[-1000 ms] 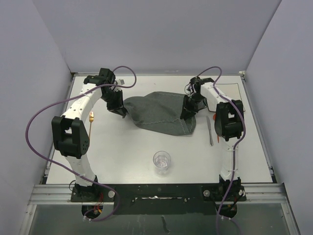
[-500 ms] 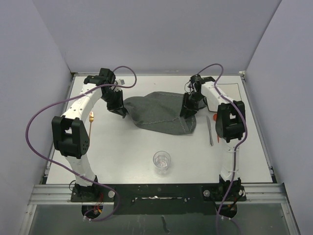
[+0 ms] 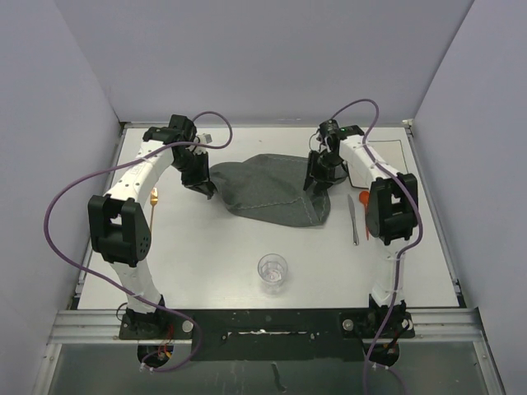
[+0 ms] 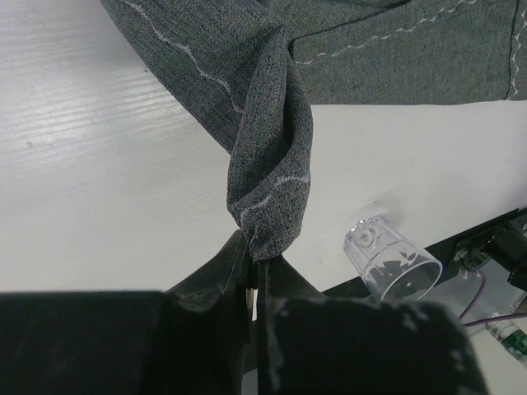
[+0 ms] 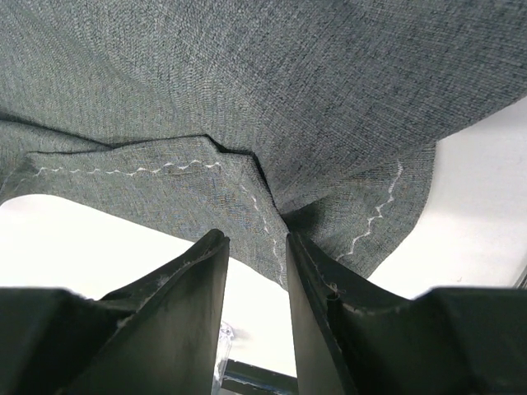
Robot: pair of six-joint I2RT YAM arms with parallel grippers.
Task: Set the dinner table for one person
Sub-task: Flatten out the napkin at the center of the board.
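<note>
Right now the dinner table (image 3: 206, 247), a wide white top w/ thin metal rim, spreads out in front of both arms & carries everything else. On its far-centre part lies a dark grey placemat (image 3: 272, 193), rumpled, not flat: left end bunched to a point, right end folded over itself w/ white zigzag stitching showing. At that bunched left corner the left gripper (image 4: 254, 265) is clamped tight; its wrist view shows the cloth twisted into a narrow fold running straight into the closed jaws. Over the mat's right edge sits the right gripper (image 5: 257, 247), jaws parted a narrow way, white tabletop visible thru the gap, nothing pinched betw. them; whether the fingertips touch the folded hem can't be told. Nearer the arm bases, approx. centre, a clear cup (image 3: 273, 271) stands upright, well apart from the mat. Just right of the mat a knife (image 3: 355, 220) lies on bare table, beside the right arm. By the left arm is a slim gold-coloured item (image 3: 154, 197), too small to ID.
</note>
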